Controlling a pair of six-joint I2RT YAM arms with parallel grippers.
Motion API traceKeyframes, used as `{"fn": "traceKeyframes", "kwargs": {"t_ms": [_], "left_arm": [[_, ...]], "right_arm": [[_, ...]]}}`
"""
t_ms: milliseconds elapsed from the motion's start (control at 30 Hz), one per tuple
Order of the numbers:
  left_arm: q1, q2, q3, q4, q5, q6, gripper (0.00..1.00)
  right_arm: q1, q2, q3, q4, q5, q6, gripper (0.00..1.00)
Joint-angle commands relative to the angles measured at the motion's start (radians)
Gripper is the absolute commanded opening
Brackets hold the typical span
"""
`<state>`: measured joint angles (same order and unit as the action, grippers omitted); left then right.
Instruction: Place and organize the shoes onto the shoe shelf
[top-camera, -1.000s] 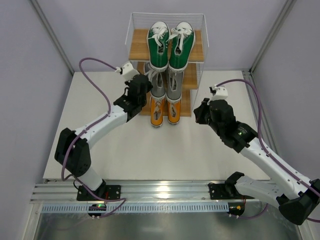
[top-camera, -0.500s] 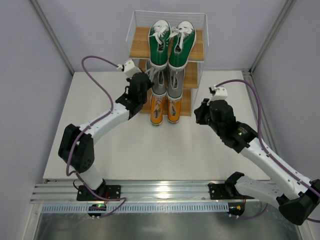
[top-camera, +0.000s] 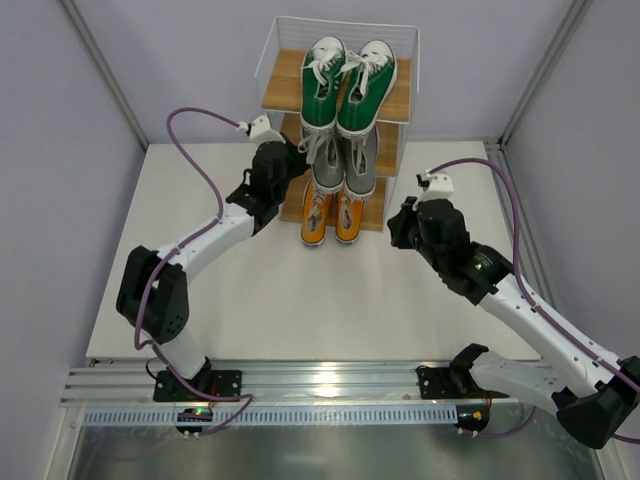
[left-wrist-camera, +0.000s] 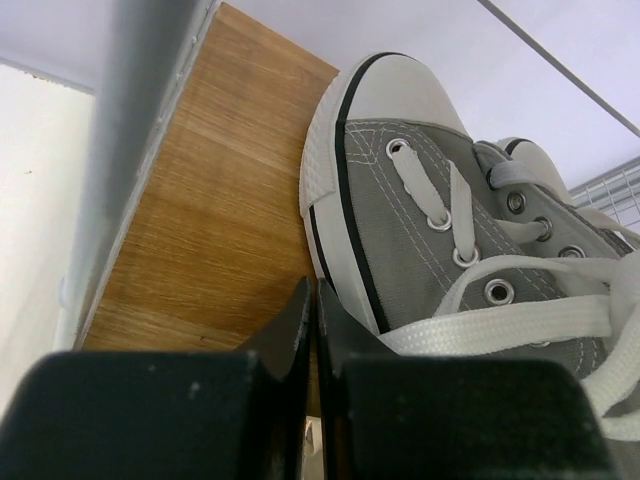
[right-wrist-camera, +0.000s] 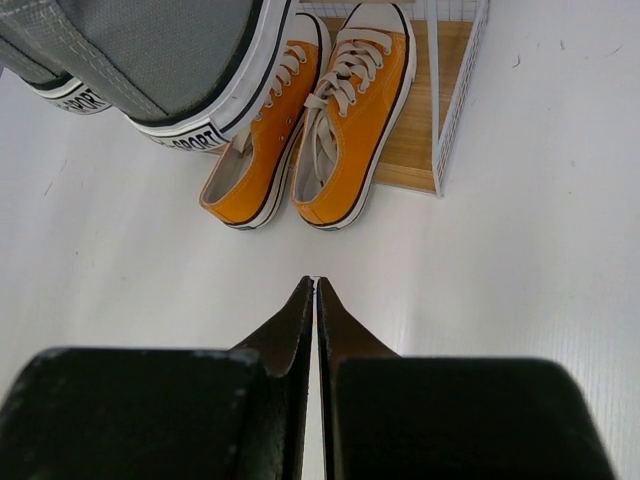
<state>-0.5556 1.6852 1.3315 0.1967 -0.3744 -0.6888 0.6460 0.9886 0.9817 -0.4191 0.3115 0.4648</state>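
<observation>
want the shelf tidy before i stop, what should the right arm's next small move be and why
Probably ease the right fingers, which are shut and aimed at the orange shoes, forward to nudge their heels in. The heels stick out past the bottom board, over the white table.

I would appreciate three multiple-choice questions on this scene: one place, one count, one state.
1. Where on the shoe shelf is the green pair? A top board B middle board C bottom board
2. How many sneaker pairs are visible? A one B two C three
3. The right gripper is: A wide open B shut, empty C shut on a shoe
Answers: 1 A, green sits highest in the top view. 2 C, green, the grey pair and the orange pair. 3 B, it is closed on nothing, above bare table.
</observation>
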Motion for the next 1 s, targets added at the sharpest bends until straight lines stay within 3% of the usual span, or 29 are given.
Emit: {"fn": "traceKeyframes", "kwargs": {"t_ms": [0,233,500,800,967], "left_arm": [[-0.015,-0.048,0.002,-0.022,0.085,0.043,0.0],[0.009,-0.215,-0.003,-0.178,-0.187,0.176,0.0],[0.083,-0.37,-0.149,-0.24,-0.147,0.156,0.0],[0.111,-0.453,-0.233,-0.255,-0.109,0.138,0.0],[0.12,-0.46,-0.241,-0.258,-0.09,0.133,0.0]], "right_arm": [[0.0,0.004,0.017,0.048,0.011,-0.011,0.04],[0.0,0.102,0.084,0.034,0.054,0.003,0.04],[-0.006,0.286,0.209,0.109,0.071,-0.058,0.04],[-0.013,0.441,0.31,0.215,-0.129,-0.104,0.04],[-0.011,0.467,0.331,0.215,-0.135,-0.104,0.04]]}}
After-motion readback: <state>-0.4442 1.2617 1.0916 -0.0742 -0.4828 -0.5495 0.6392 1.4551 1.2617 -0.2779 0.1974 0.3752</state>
